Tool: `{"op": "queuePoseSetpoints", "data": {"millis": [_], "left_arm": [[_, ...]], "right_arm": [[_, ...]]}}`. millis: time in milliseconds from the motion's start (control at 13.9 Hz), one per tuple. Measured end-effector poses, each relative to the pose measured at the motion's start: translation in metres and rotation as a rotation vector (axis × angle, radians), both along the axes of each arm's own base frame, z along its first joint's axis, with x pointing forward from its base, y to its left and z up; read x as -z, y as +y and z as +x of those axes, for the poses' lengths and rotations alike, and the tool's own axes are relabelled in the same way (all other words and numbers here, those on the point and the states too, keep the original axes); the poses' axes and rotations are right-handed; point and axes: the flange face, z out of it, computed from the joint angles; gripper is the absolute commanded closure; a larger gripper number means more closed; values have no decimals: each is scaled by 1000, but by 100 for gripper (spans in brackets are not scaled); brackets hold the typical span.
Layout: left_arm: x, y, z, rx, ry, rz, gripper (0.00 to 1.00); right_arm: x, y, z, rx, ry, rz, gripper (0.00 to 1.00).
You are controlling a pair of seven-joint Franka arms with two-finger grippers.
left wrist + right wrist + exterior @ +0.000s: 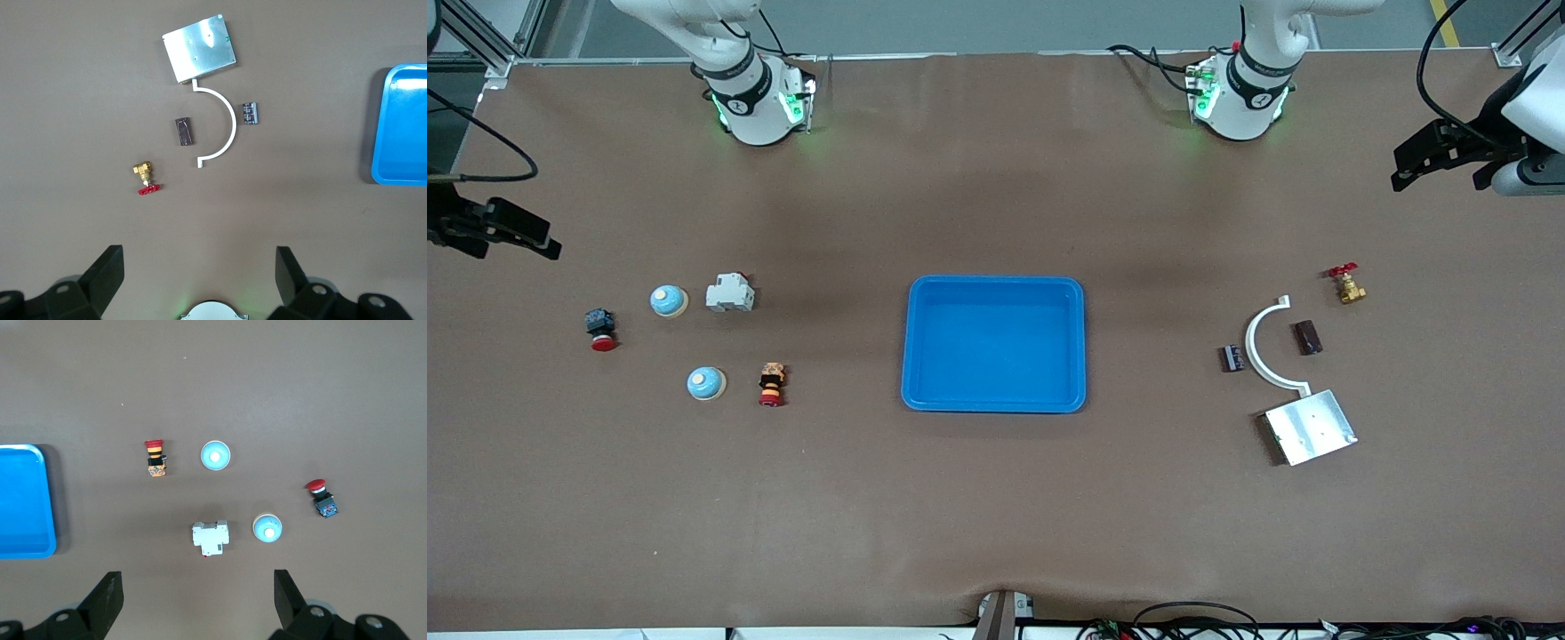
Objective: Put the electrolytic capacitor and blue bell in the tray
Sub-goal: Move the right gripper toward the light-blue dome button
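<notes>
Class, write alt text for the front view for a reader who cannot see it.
A blue tray sits mid-table with nothing in it. Two blue bells lie toward the right arm's end; both grippers, left and right, hang open over the table's ends.

Probably robotics lab: aluminium framing, brown-covered table, loose cables.

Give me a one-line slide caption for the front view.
Empty blue tray mid-table, two blue bells and small parts at either end, both claws open and waiting.
</notes>
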Motion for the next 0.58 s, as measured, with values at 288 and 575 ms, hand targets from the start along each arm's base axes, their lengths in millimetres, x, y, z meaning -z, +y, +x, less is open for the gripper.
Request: {"op": "queuePoseSetpoints", "data": {"millis": [288,575], "left_arm": [[1,1,1,-3,3,0,0],[3,3,2,-6,6,1,0]], "right_arm": [[49,-1,5,6,0,0,0],[84,0,10,10,-19,-2,0]]}}
